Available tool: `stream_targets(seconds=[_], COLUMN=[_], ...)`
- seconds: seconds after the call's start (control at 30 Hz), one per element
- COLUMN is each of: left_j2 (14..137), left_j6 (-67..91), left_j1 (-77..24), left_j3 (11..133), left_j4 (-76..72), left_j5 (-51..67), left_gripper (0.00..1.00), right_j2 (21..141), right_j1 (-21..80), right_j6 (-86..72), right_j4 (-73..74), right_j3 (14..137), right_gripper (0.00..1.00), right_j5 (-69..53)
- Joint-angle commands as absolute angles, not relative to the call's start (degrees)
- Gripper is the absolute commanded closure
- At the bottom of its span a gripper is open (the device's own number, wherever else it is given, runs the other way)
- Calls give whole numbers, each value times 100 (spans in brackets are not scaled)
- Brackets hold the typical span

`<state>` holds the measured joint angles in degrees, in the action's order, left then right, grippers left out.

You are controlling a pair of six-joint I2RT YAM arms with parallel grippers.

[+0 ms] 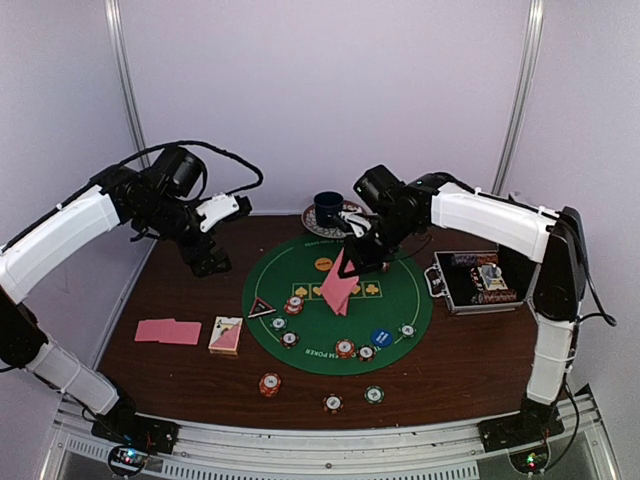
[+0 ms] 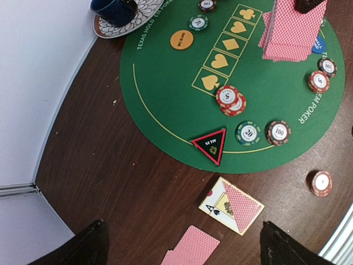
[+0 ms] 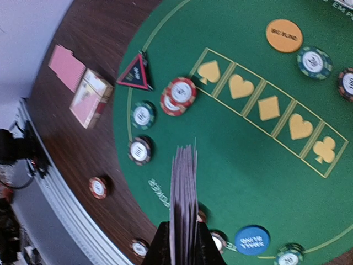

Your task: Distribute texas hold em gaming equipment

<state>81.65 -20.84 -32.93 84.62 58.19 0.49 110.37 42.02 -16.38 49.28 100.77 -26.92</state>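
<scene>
The right gripper [image 3: 182, 243] is closed tight on a stack of pink-backed cards [image 3: 185, 187], held on edge above the green mat [image 3: 248, 165]. On the mat beneath it lie red chips [image 3: 179, 95] and a blue disc [image 3: 251, 240]. The left gripper [image 1: 212, 262] is wide open and holds nothing; under it lie a card pack [image 2: 231, 205] and loose cards [image 2: 190, 248].

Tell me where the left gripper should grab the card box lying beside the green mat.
The card box lies flat on the table, so probably come straight down from above and pinch across its two long edges; only those thin sides offer a hold.
</scene>
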Motion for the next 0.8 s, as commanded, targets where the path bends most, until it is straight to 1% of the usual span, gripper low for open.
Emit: stream_targets(seconds=[0.0,0.13,0.33,0.5,0.67,0.7,0.77], left_j2=[8114,8083,8061,8044,8043,8047,8046], left_j6=[-2055,-2070,-2096,-2117,-2150,-2161,-2175], left_j1=[-3249,-3251,-3243,-3243,-3243,-3243,-3243], left_j3=[8318,8276,8244,8218,8243,8242,8249], left_j4=[5552,5547,5547,5547,5548,5552,5557], left_j5=[278,287,301,300,292,291,290], left_gripper=[2,2,2,2,3,2,2], right_j2=[11437,11760,12031,12059,11847,11820,11783], right_j1=[4385,4635,4884,4963,5018,5031,5051], right_j6=[-670,-518,-530,-529,-475,-469,-481], right_j4=[6861,7095,6797,6539,6214,6161,6092], right_j3=[10783,11079,11099,11036,10680,10603,10468], right_gripper=[100,100,100,100,100,100,92], right_j5=[-1326,-972,-774,-579,-479,-434,-418])
